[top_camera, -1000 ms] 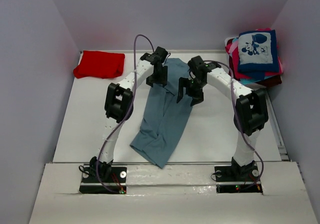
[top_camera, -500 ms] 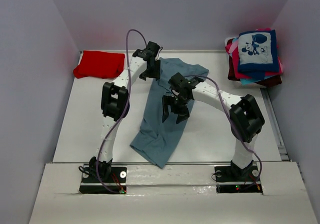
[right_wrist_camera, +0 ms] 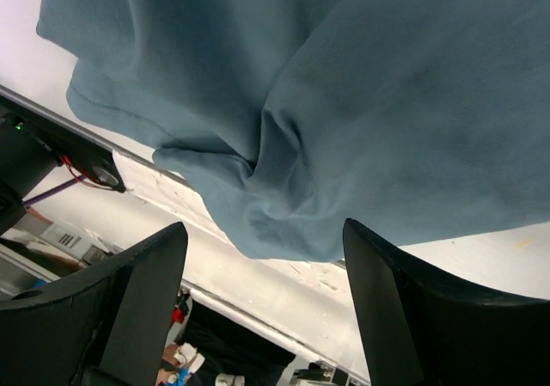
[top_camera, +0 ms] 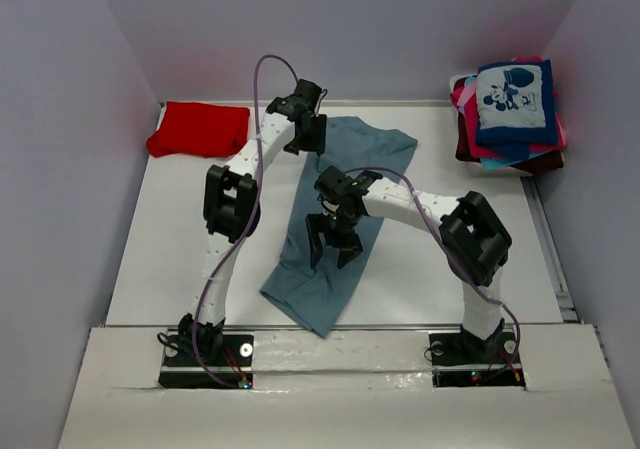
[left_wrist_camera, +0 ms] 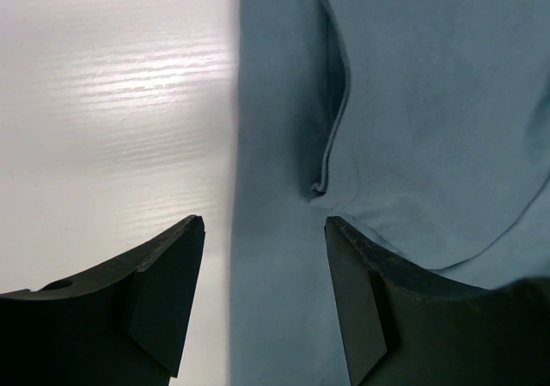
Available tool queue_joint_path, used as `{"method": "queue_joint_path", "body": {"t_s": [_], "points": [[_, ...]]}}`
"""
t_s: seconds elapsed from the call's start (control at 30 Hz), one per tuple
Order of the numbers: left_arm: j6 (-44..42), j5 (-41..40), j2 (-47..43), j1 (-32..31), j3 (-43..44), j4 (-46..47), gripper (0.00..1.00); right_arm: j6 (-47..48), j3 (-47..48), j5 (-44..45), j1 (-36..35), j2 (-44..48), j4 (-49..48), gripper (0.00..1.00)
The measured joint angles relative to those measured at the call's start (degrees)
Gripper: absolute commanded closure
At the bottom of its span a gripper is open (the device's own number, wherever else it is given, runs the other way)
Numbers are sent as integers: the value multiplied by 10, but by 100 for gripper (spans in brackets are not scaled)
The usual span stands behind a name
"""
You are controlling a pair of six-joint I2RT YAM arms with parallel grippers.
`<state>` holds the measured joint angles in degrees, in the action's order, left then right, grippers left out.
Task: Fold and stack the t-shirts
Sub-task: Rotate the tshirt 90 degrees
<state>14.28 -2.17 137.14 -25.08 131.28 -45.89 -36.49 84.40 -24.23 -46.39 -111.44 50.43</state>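
The grey-blue t-shirt [top_camera: 300, 284] lies unfolded and rumpled on the white table [top_camera: 180, 239], running slantwise from the far middle down to the near edge. Well off to its far left lies a folded red t-shirt [top_camera: 198, 128]. Well off to its far right is a stack of folded t-shirts [top_camera: 500, 154], topped by a navy t-shirt [top_camera: 513, 97] with a cartoon-mouse print; pink, teal and maroon edges show beneath it.

The top view shows the left gripper [top_camera: 305, 145] at the grey-blue t-shirt's far left corner and the right gripper [top_camera: 332, 253] over its middle, nearer the hem. It does not show how the cloth sits between the fingers.

The left wrist view does. The left gripper [left_wrist_camera: 264, 227] is spread wide with nothing clasped, and the straight left edge of the grey-blue t-shirt [left_wrist_camera: 412, 102] runs between its fingers. Bare table [left_wrist_camera: 112, 102] lies on one side and cloth with a stitched, curling hem on the other. Whether the tips touch the cloth cannot be told.

In the right wrist view the right gripper [right_wrist_camera: 264, 229] is also spread and holds nothing. It hangs above a bunched fold of the grey-blue t-shirt [right_wrist_camera: 344, 85], just inside the rounded hem, with the table's near edge [right_wrist_camera: 258, 287] past that hem.
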Motion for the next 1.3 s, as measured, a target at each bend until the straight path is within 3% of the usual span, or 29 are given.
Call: {"method": "queue_joint_path", "body": {"t_s": [0.33,0.67,1.3], "points": [[-15,59,40,-13,38,18,31,0,2,-9,-30,-34,1,23],[-20,60,79,-29,22,15,31,3,24,-14,-36,-63,5,24],[12,-61,41,-38,-66,51,30,21,16,-28,-40,-82,7,24]]}}
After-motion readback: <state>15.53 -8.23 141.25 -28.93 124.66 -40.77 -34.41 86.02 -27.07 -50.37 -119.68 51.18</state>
